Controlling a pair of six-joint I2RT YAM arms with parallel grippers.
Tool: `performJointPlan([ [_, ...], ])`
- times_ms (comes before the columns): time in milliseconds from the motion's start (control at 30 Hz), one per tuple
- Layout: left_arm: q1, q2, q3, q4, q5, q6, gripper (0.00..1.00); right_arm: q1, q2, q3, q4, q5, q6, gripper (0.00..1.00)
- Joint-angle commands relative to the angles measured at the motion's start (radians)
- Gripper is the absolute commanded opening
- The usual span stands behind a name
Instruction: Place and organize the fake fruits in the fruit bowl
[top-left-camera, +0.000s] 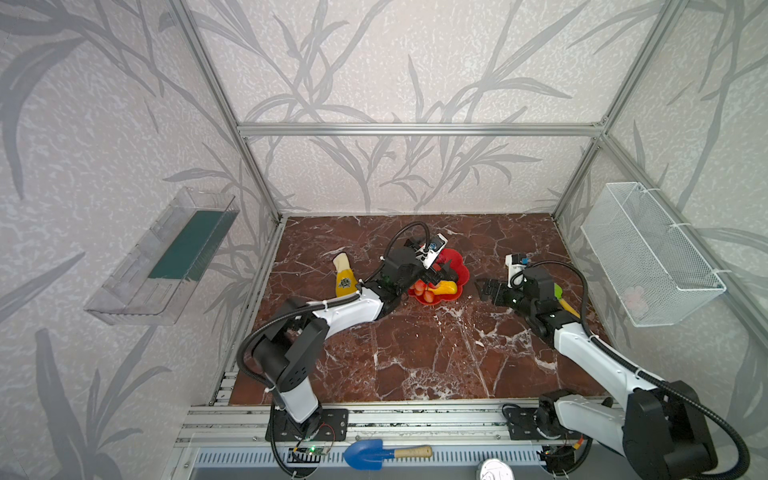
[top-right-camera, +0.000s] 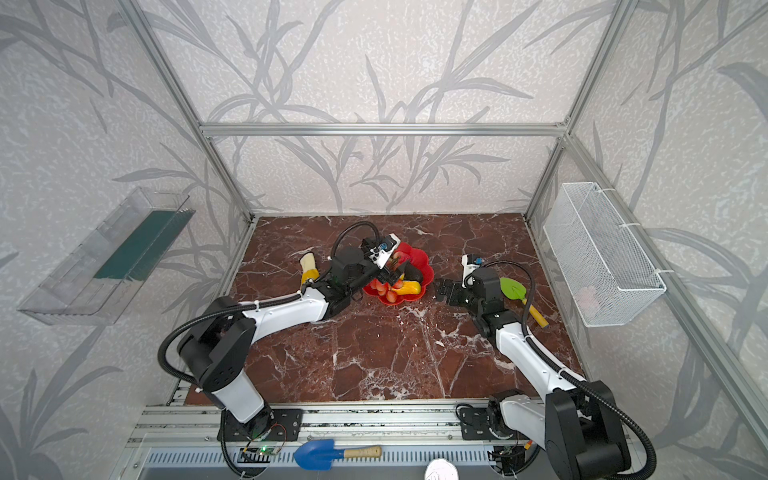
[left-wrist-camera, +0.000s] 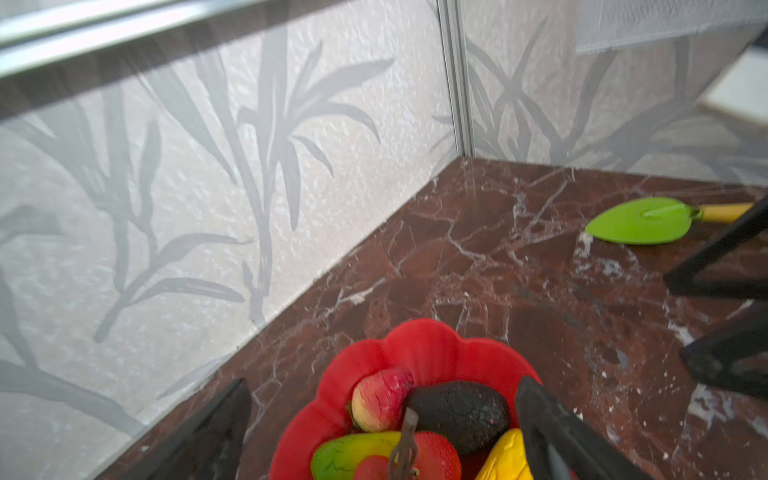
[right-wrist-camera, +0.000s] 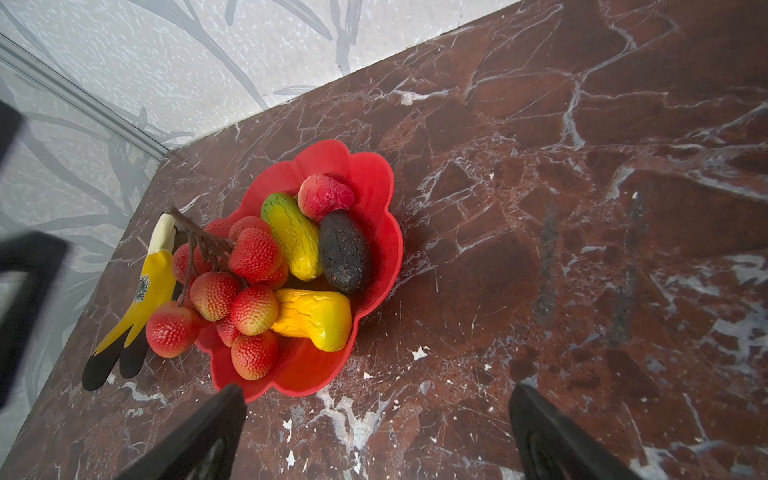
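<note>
Gently now: left gripper (left-wrist-camera: 382, 384) spread wide above the fruit bowl (top-left-camera: 462, 266) toward 12 o'clock; right gripper (right-wrist-camera: 378, 390) agape at its 3 o'clock. Lift straight up clear of the stem (left-wrist-camera: 406, 436), then nudge the bunch of berries (top-left-camera: 420, 291), overhanging at 8 o'clock, inward.

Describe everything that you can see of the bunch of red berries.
The bunch of red berries has about ten bumpy berries, red fading to yellow-green, that look like shiny plastic, joined by a dark brown twig. It lies at one side of the red bowl, with most berries inside and a few hanging over the rim above the table. Its berries press against the yellow-orange fruit and the yellow-green fruit.
</note>
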Motion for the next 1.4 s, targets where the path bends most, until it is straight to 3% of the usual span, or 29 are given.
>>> performJointPlan([
  [0,0.017,-0.174,-0.062,0.168,-0.049,-0.053,0.99,-0.008,-0.014,0.02,-0.017,0.033,-0.04,0.99],
  [133,0.075,-0.357,-0.25,0.098,-0.213,-0.111,0.99,-0.008,-0.03,0.013,-0.028,0.106,-0.095,0.99],
  [267,0.211,-0.562,-0.545,0.022,-0.432,-0.281,0.99,-0.008,-0.107,-0.027,-0.047,0.292,-0.189,0.99],
  [400,0.31,-0.814,-0.695,-0.272,-0.596,-0.349,0.99,-0.008,-0.222,-0.18,0.168,0.412,-0.345,0.99],
  [500,0.423,-0.892,-0.811,-0.196,-0.581,-0.325,0.99,-0.009,-0.219,-0.282,0.359,0.513,-0.406,0.99],
  [567,0.499,-0.856,-0.845,-0.114,-0.538,-0.351,1.0,-0.009,-0.166,-0.286,0.404,0.527,-0.422,0.99],
  [667,0.582,-0.693,-0.853,0.031,-0.421,-0.376,0.99,-0.009,-0.023,-0.317,0.616,0.543,-0.43,0.99],
  [833,0.64,-0.304,-0.872,0.556,-0.278,-0.293,0.99,-0.01,0.26,-0.302,0.926,0.517,-0.5,0.99],
  [967,0.7,-0.096,-0.812,0.618,-0.208,-0.332,0.99,-0.021,0.488,-0.277,1.112,0.431,-0.542,0.99],
  [1000,0.711,-0.024,-0.799,0.711,-0.203,-0.326,0.99,-0.018,0.468,-0.268,1.043,0.433,-0.538,0.99],
  [1033,0.719,-0.024,-0.796,0.711,-0.195,-0.331,0.99,-0.024,0.428,-0.245,0.943,0.421,-0.519,0.99],
  [1067,0.725,-0.086,-0.779,0.577,-0.2,-0.356,0.99,-0.03,0.406,-0.217,0.855,0.406,-0.517,0.99],
  [1133,0.725,-0.148,-0.714,0.358,-0.291,-0.395,0.99,-0.047,0.433,-0.207,0.885,0.374,-0.508,0.99],
  [1167,0.725,-0.131,-0.688,0.333,-0.341,-0.407,0.99,-0.051,0.459,-0.218,0.957,0.381,-0.512,0.99],
  [1233,0.723,-0.069,-0.666,0.395,-0.283,-0.352,0.99,-0.052,0.438,-0.209,0.896,0.387,-0.5,0.99],
  [1367,0.706,-0.093,-0.64,0.301,-0.271,-0.339,0.99,-0.054,0.448,-0.21,0.917,0.388,-0.501,0.99],
])
